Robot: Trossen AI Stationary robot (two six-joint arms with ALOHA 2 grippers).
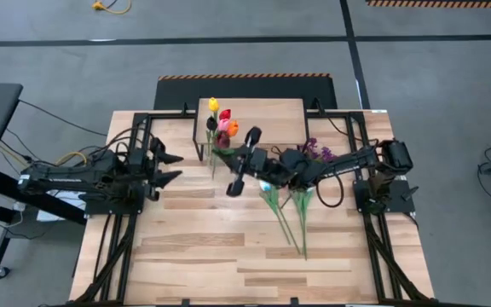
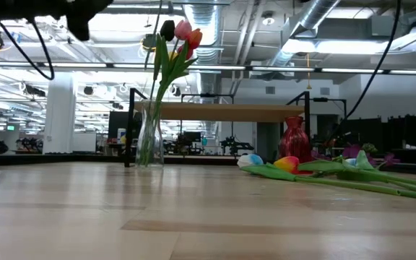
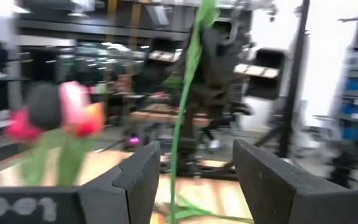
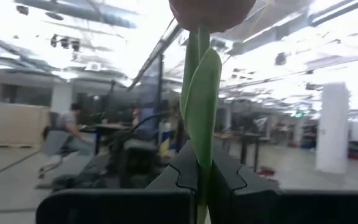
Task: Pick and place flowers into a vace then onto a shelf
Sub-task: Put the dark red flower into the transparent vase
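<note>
My right tool [image 4: 199, 177] is clamped on the green stem of a red-headed tulip [image 4: 201, 118], held upright above the wood-plank table [image 1: 203, 256]. My left tool [image 1: 170, 168] waits with fingers parted, holding nothing. A clear glass vase [image 2: 149, 141] of mixed tulips [image 1: 221, 124] stands beside the small light-wood shelf [image 1: 267, 119]; more tulips [image 1: 284, 209] lie on the table.

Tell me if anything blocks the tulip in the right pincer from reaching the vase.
Nothing visible does. The right pincer is shut on a tulip, and only open air shows between it and the vase, which already holds several flowers.
</note>
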